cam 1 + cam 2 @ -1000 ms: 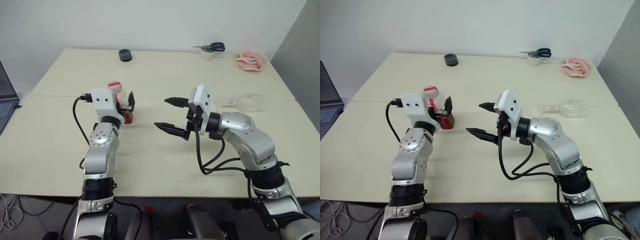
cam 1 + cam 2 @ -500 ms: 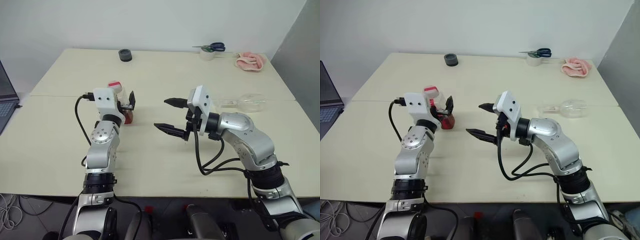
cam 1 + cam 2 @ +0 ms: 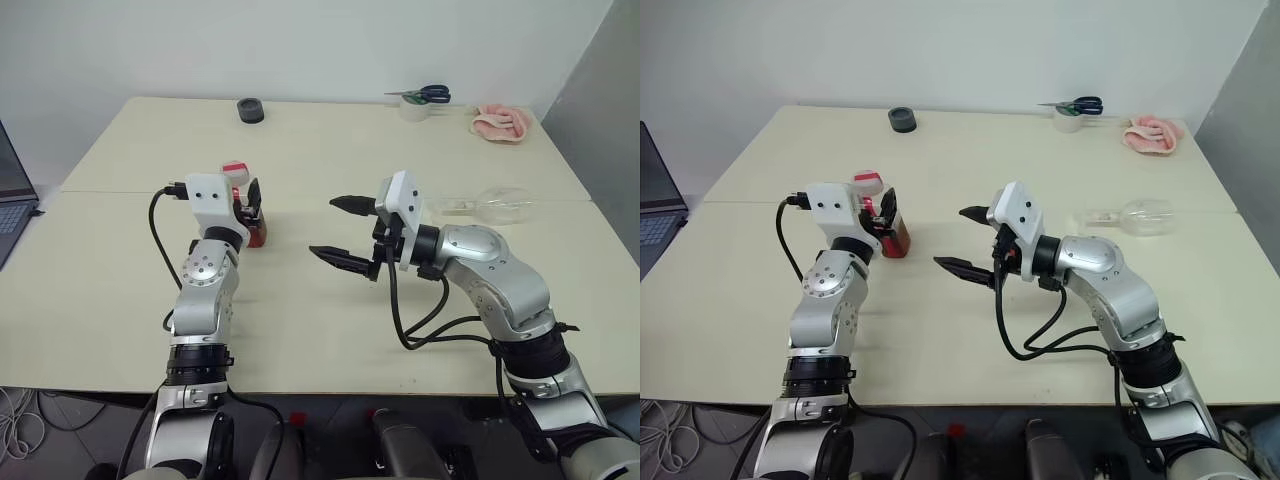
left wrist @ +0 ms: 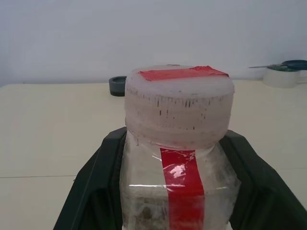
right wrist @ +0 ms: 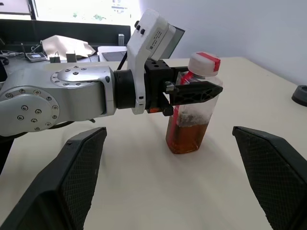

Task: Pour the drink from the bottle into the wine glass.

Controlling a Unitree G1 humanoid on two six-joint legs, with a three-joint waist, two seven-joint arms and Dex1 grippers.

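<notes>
On the left side of the table (image 3: 120, 290) we see the left gripper (image 3: 246, 205) pinching the bottle (image 5: 192, 103), which stands upright with the drink (image 5: 186, 135) low inside. Moving to the middle, we find the right gripper (image 3: 340, 232) hovering above the tabletop, its 2 fingers spread wide. Far right, we spot the wine glass (image 3: 495, 204) lying on its side.

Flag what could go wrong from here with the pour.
1. The wine glass lies on its side on the table; pouring now would likely spill unless it is stood up first.
2. The bottle still wears its cap, so no drink can come out yet.
3. The left gripper pinches the bottle high, near the neck; it may swing or slip when tilted.
</notes>
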